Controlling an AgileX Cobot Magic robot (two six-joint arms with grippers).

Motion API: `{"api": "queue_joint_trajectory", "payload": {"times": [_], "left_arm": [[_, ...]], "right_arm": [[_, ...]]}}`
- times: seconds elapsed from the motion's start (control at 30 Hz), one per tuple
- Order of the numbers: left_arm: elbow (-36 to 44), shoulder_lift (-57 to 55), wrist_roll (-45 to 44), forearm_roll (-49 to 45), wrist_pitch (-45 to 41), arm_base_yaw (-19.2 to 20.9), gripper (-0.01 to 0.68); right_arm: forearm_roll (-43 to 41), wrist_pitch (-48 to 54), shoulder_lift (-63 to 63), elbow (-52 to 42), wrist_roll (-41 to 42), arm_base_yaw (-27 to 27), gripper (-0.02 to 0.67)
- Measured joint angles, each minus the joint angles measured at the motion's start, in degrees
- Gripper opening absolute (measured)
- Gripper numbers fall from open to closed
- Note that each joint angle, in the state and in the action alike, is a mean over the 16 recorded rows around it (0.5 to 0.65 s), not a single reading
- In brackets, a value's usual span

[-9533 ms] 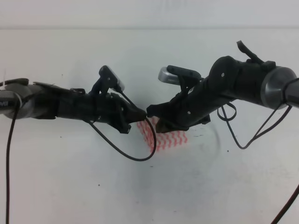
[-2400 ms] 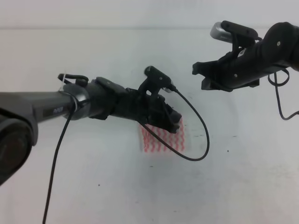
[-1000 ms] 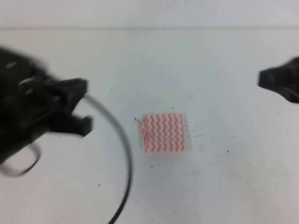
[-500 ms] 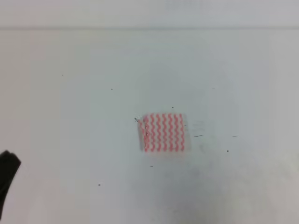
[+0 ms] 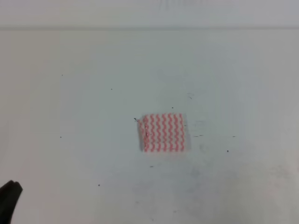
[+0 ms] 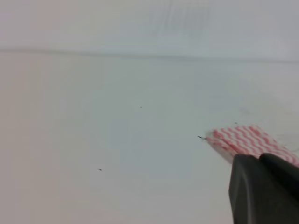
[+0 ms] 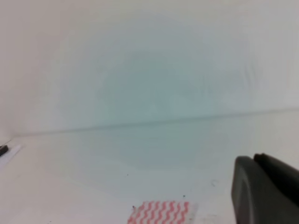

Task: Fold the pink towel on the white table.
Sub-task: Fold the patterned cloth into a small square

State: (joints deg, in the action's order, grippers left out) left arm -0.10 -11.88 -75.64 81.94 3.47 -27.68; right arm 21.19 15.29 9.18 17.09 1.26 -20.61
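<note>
We've pulled both arms away, and the pink towel lies folded small, alone mid white table; looks finished. Left gripper and right gripper: openness unclear.

No legible text, label, brand, number or sign anywhere in these views.

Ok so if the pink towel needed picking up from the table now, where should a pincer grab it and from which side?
Probably the left edge of the pink towel, pinched from above, coming in from the left. It lies flat as a small folded rectangle on the white table, and that edge looks layered and slightly ragged, so there is something to pinch.
</note>
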Motion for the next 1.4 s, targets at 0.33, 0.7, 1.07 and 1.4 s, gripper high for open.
{"api": "queue_joint_trajectory", "payload": {"times": [0.33,0.7,1.07,1.4], "left_arm": [[1.5,-0.1,0.1,0.0,3.9,0.0,-0.004],[1.6,-0.1,0.1,0.0,4.2,0.0,-0.004],[1.5,0.1,0.2,0.1,4.4,0.0,-0.004],[1.1,0.2,0.3,0.3,4.4,0.0,-0.005]], "right_arm": [[0.0,-8.4,-2.5,-10.3,1.9,0.0,-0.018],[0.1,-11.8,-2.6,-15.8,1.9,0.0,-0.018],[-2.5,-14.1,-3.2,-17.0,2.0,1.2,-0.018],[-7.5,-11.2,-6.5,-17.9,2.1,11.2,-0.018]]}}
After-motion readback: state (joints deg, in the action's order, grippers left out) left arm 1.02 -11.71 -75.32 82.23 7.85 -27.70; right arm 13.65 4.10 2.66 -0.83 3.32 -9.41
